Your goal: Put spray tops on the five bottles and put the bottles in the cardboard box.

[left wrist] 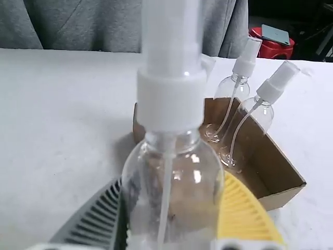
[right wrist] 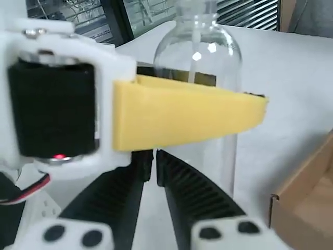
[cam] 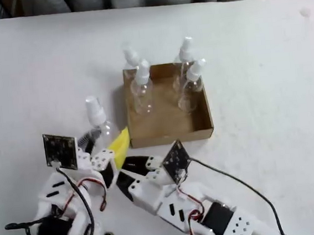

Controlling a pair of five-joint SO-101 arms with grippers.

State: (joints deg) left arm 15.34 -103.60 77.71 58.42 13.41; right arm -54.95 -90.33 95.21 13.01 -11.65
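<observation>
Status: four bottles [cam: 142, 94], each with a spray top, stand in the cardboard box [cam: 170, 134], two along its left side and two along its right.

Fifth bottle [cam: 99, 120] stands upright on the table [cam: 261, 41], just left of the box's near left corner. Its spray top [left wrist: 169, 99] sits on the neck. Cannot tell whether it is screwed fully home.

Left gripper [left wrist: 170, 192]: clenched around the fifth bottle's round body, with the grey finger [left wrist: 99, 219] on one side and the yellow finger [right wrist: 187, 117] on the other.

Right gripper [right wrist: 155, 159]: black jaws closed on nothing, just beside the left gripper on its near side.

Judged stage: last bottle capped and ready to go into the box.

Risks:
- The smooth round body may slip or rotate in the grip when lifted.
- A low carry would catch the base on the box's left wall and tip the bottle.
- The only bare floor is in the near half of the box, so a drop too far in would knock the standing bottles.
- The arms are crowded, and a swing right may strike the right gripper.
</observation>
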